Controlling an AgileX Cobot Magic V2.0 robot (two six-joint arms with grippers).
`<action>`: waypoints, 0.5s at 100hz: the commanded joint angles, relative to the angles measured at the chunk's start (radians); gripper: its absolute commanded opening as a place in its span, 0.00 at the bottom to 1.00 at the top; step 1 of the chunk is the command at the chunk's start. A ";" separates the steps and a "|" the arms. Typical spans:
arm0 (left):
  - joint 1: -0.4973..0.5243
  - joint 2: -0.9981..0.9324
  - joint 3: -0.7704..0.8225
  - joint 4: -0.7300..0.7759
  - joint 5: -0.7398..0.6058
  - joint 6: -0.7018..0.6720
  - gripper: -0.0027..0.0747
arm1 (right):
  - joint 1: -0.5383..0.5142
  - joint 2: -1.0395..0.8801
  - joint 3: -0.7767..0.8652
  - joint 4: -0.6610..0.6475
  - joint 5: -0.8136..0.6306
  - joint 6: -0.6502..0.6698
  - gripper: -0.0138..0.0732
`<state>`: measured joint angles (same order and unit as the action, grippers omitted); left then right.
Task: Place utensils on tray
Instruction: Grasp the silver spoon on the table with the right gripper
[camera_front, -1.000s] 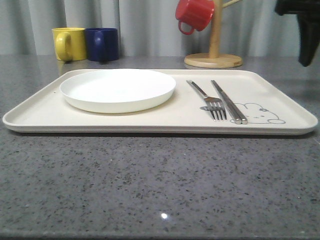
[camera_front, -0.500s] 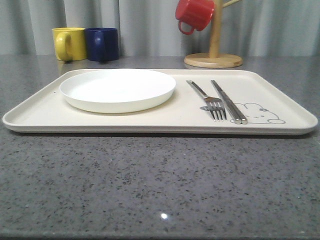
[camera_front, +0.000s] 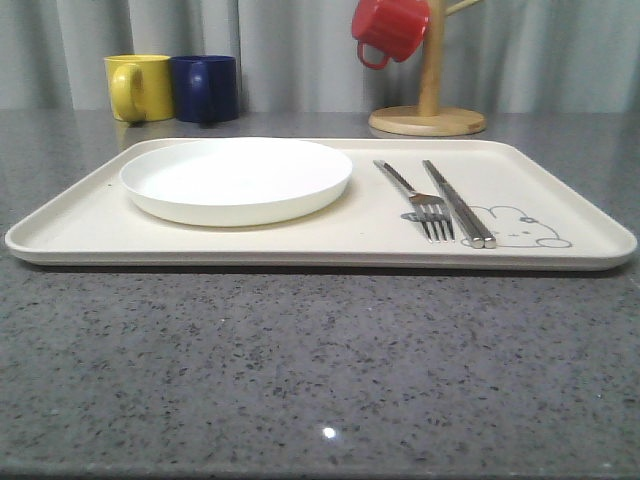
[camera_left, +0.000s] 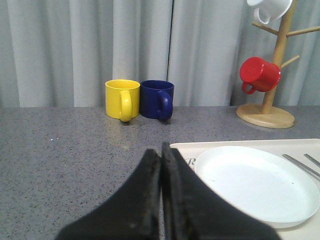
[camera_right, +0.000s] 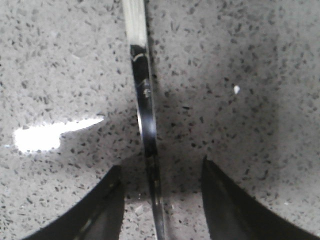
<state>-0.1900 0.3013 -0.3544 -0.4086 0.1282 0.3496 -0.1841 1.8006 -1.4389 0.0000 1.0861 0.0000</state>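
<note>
On the right half of the cream tray lie a silver fork and a pair of flat chopsticks, side by side next to the rabbit drawing. In the right wrist view a slim shiny metal utensil handle lies on the speckled granite. My right gripper hangs open straddling it, one finger on each side, neither touching it. The utensil's head is out of view. My left gripper is shut on nothing above the counter, beside the tray's corner.
A round white plate fills the tray's left half. Behind the tray stand a yellow mug, a dark blue mug and a wooden mug tree carrying a red mug. Grey curtains close the back.
A dark part of the right arm that showed at the top right of the front view earlier has left that view. The tray, fork and chopsticks have not moved.
</note>
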 joint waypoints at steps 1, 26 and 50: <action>-0.008 0.007 -0.029 -0.006 -0.077 -0.009 0.01 | -0.007 -0.044 -0.026 0.000 -0.021 -0.013 0.57; -0.008 0.007 -0.029 -0.006 -0.077 -0.009 0.01 | -0.007 -0.030 -0.026 0.000 -0.014 -0.013 0.32; -0.008 0.007 -0.029 -0.006 -0.077 -0.009 0.01 | -0.007 -0.016 -0.026 0.011 -0.006 -0.013 0.12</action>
<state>-0.1900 0.3013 -0.3544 -0.4086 0.1282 0.3496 -0.1841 1.8123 -1.4450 0.0066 1.0854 0.0000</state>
